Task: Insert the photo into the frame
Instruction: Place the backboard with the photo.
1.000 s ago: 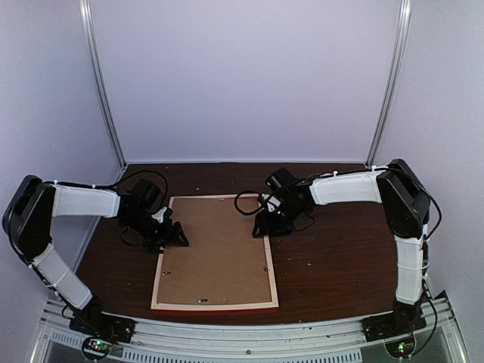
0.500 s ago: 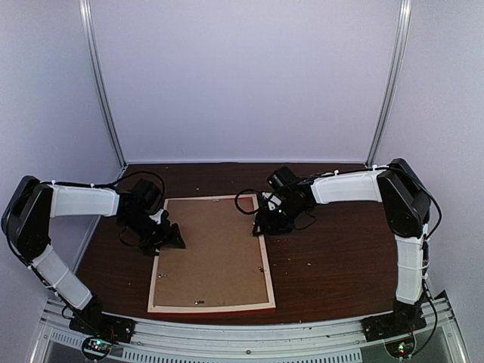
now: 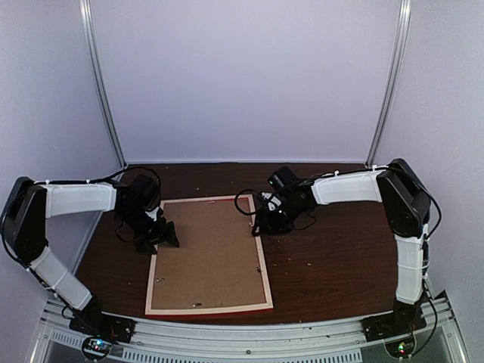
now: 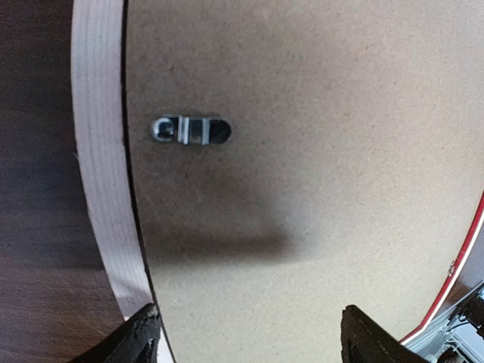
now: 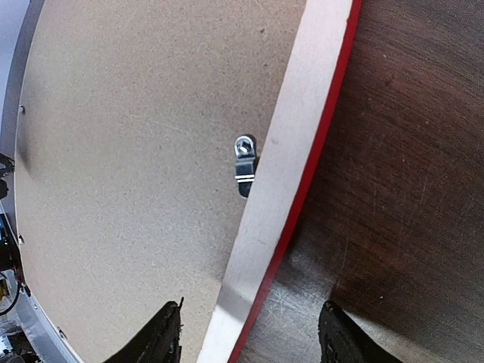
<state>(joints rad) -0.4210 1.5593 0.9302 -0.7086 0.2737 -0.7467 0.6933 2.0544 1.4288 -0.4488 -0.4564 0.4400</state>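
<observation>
The frame (image 3: 210, 308) lay face down on the tabletop (image 3: 333, 265), its opening covered by a brown backing board (image 3: 212, 253), so the photo could not be seen. The left hand (image 4: 249, 342) gaped wide over the left rail and the right hand (image 5: 249, 336) stood open astride the right rail. Only their fingertips showed up close, cut off at the bottom edge.

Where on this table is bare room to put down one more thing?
The widest bare patch of the table lies right of the frame, up to the right arm's base. A thinner strip runs behind the frame, along the back wall. Crowded: the left gripper at the left rail, the right gripper at the far right rail.
</observation>
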